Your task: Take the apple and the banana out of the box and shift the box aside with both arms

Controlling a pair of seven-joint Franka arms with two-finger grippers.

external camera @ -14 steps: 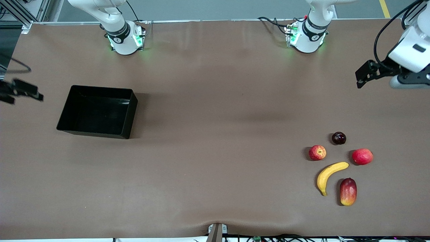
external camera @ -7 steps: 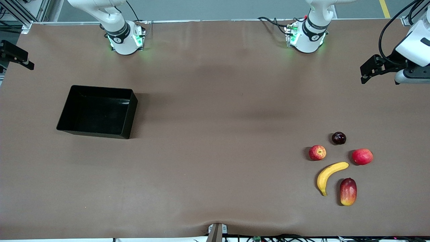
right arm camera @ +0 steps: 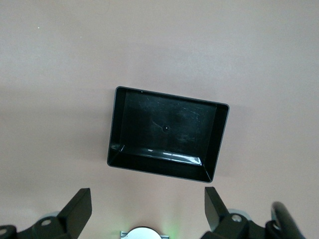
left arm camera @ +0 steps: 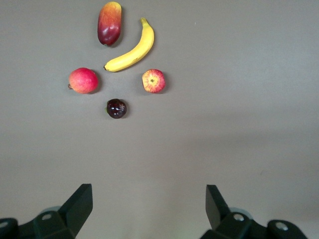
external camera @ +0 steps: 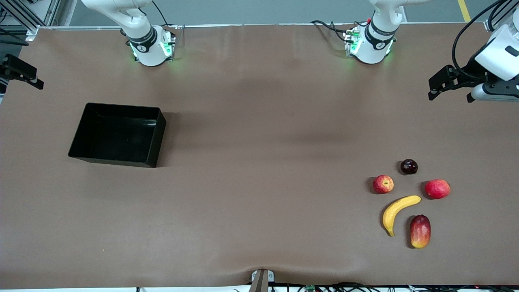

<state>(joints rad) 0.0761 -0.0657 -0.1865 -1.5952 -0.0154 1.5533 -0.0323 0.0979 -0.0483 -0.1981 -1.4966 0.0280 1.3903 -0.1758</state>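
Observation:
The black open-topped box (external camera: 117,134) stands empty toward the right arm's end of the table; it also shows in the right wrist view (right arm camera: 164,167). The yellow banana (external camera: 399,210) and the small red apple with yellow streaks (external camera: 382,184) lie toward the left arm's end, the apple farther from the front camera. Both show in the left wrist view: banana (left arm camera: 132,50), apple (left arm camera: 153,80). My left gripper (external camera: 450,87) (left arm camera: 149,204) is open and empty, high above the table's left-arm end. My right gripper (external camera: 20,73) (right arm camera: 148,204) is open and empty, high at the right-arm end.
Around the banana lie a red-yellow mango (external camera: 420,231), a round red fruit (external camera: 437,189) and a dark plum (external camera: 409,166). The arm bases (external camera: 151,46) (external camera: 369,44) stand along the table's edge farthest from the front camera. Brown tabletop lies between box and fruits.
The right gripper has moved toward the bases' edge of the table. The left gripper has shifted slightly the same way. The box and the fruits have not moved.

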